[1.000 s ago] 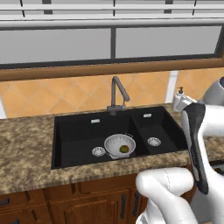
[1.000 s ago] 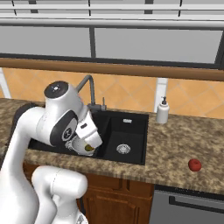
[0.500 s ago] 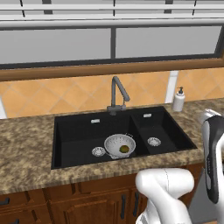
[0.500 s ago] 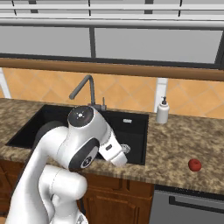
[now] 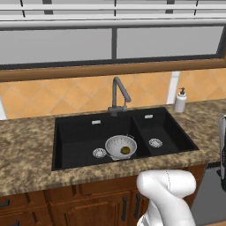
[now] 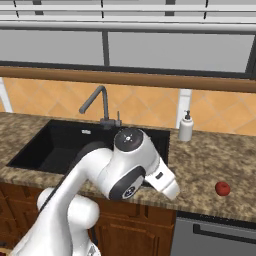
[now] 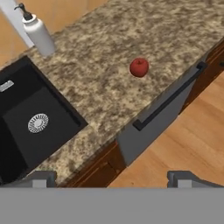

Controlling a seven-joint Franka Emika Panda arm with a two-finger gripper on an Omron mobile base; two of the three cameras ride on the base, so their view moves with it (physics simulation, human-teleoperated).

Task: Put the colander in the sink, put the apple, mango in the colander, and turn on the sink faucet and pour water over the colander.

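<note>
Granite counter (image 7: 100, 74), small round red apple (image 7: 139, 67)

Mango (image 5: 125, 150) in colander (image 5: 120, 146); apple (image 6: 222, 188) on counter

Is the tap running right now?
Off. No stream falls from the faucet into the sink or colander.

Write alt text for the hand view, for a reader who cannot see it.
A small red apple sits alone on a speckled granite counter, seen from above past the open fingers at the bottom edge. The smaller basin of a black sink with its round silver drain lies left, a white soap dispenser stands upper left, and wood flooring shows right.
</note>
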